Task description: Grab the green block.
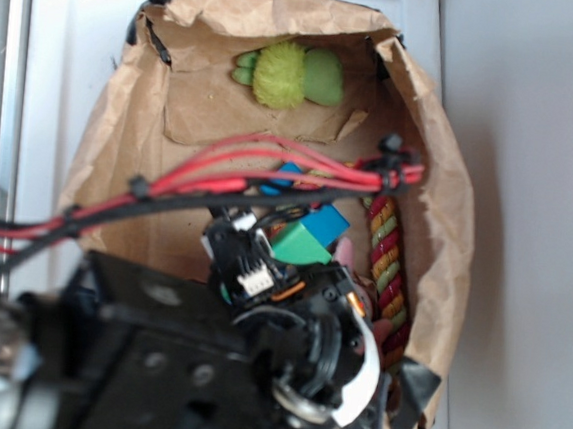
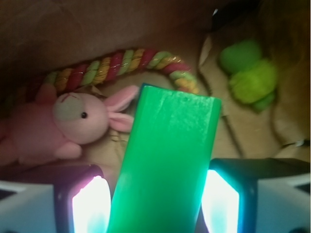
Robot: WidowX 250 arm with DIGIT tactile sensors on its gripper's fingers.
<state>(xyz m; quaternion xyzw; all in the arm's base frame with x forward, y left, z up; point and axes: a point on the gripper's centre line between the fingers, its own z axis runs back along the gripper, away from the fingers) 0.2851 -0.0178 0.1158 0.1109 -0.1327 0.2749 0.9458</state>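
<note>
I have the arm reaching down into the brown paper bag (image 1: pixel 438 198) | claw (image 2: pixel 158 204) clamped on the green block (image 2: pixel 167 160), one pad (image 2: pixel 87 206) at each long side | block's long axis runs away from the wrist camera, far end tipped toward the rope toy (image 2: pixel 116 63), beside the pink bunny (image 2: pixel 63 124)

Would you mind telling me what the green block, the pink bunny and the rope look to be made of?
The green block looks like painted wood or hard plastic: flat, smooth faces with a slight sheen. The pink bunny seems soft plush, with fuzzy rounded shapes. The rope looks like twisted cotton strands in red, yellow and green.
</note>
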